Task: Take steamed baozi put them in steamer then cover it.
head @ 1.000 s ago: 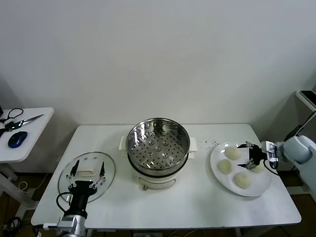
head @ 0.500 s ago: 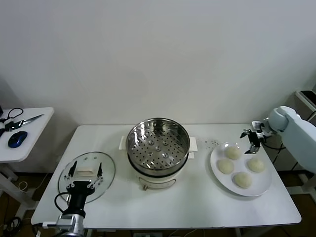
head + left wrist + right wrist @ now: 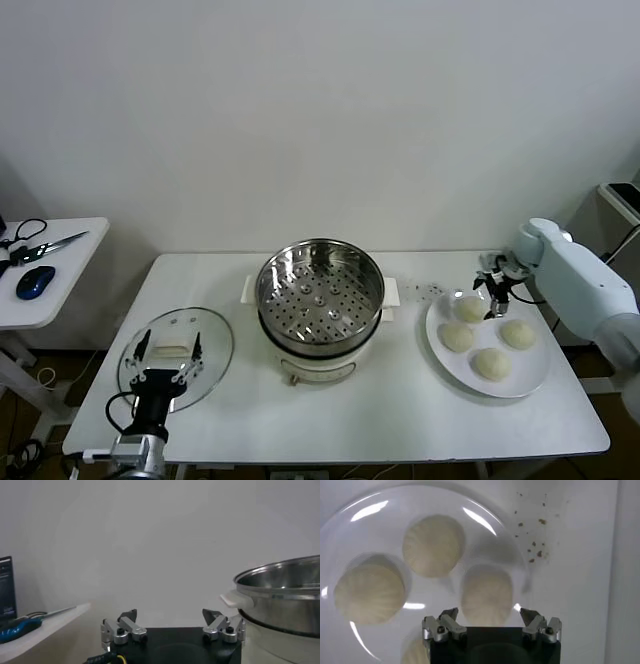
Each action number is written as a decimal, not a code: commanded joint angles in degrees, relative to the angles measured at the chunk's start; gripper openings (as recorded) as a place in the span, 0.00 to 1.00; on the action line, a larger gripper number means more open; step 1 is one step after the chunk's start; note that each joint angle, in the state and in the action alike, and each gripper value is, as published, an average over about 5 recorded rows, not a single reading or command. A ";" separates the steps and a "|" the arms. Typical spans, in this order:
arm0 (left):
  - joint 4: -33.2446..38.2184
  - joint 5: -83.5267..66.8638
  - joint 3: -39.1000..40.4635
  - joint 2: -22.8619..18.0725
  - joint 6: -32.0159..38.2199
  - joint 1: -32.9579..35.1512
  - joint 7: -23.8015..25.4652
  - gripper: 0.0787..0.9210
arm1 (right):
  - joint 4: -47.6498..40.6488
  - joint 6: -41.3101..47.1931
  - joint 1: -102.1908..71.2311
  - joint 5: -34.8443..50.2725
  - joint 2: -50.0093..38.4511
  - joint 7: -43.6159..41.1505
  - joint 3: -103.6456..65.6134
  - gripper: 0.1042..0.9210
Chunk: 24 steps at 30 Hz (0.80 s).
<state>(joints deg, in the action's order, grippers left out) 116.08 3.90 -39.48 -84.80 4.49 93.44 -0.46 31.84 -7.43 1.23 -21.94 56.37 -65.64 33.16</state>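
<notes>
Several cream-white baozi lie on a white plate (image 3: 530, 368) at the table's right. My right gripper (image 3: 493, 290) is open and hovers over the far left baozi (image 3: 470, 309). In the right wrist view that baozi (image 3: 487, 594) lies between the spread fingertips of the gripper (image 3: 489, 614), with three others (image 3: 433, 545) (image 3: 369, 593) beside it. The steel steamer (image 3: 320, 285) stands empty on its white pot base (image 3: 318, 363) at the table's middle. The glass cover (image 3: 212, 352) with its white handle (image 3: 172, 349) lies flat at the front left. My left gripper (image 3: 166, 348) is open over it.
A small side table (image 3: 60, 262) to the left holds scissors (image 3: 40, 243) and a blue mouse (image 3: 35, 282). Brown crumbs (image 3: 432, 290) dot the table between steamer and plate. The steamer's rim (image 3: 280, 575) shows in the left wrist view.
My right gripper swung from the plate's right side up and round to the far left baozi. The left gripper drew back a little towards the front edge.
</notes>
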 commanded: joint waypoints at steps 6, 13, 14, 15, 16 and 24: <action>-0.56 -0.29 -0.56 0.04 0.33 0.20 -0.06 0.88 | -3.81 -0.66 -0.39 -3.76 3.35 0.00 -1.38 0.88; -0.76 -0.52 -0.90 0.19 0.45 0.25 -0.13 0.88 | -4.13 -0.87 -0.78 -4.72 3.49 -0.20 -1.96 0.83; -0.77 -0.54 -0.91 0.21 0.46 0.25 -0.14 0.88 | -4.18 -0.95 -0.83 -5.02 3.51 -0.20 -2.16 0.81; -0.76 -0.55 -0.92 0.22 0.47 0.25 -0.16 0.88 | -4.23 -1.03 -0.85 -5.36 3.53 -0.21 -2.36 0.79; -0.76 -0.57 -0.91 0.23 0.47 0.26 -0.18 0.88 | -4.26 -1.11 -0.85 -5.68 3.54 -0.21 -2.56 0.76; -0.57 -0.54 -0.73 0.13 0.61 0.63 -0.26 0.88 | -4.13 -1.55 -0.60 -6.24 3.58 -0.20 -3.42 0.67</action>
<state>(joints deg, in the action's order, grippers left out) 115.47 3.35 -40.23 -84.63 5.09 94.12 -0.72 28.29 -9.04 0.83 -27.20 59.45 -66.00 30.21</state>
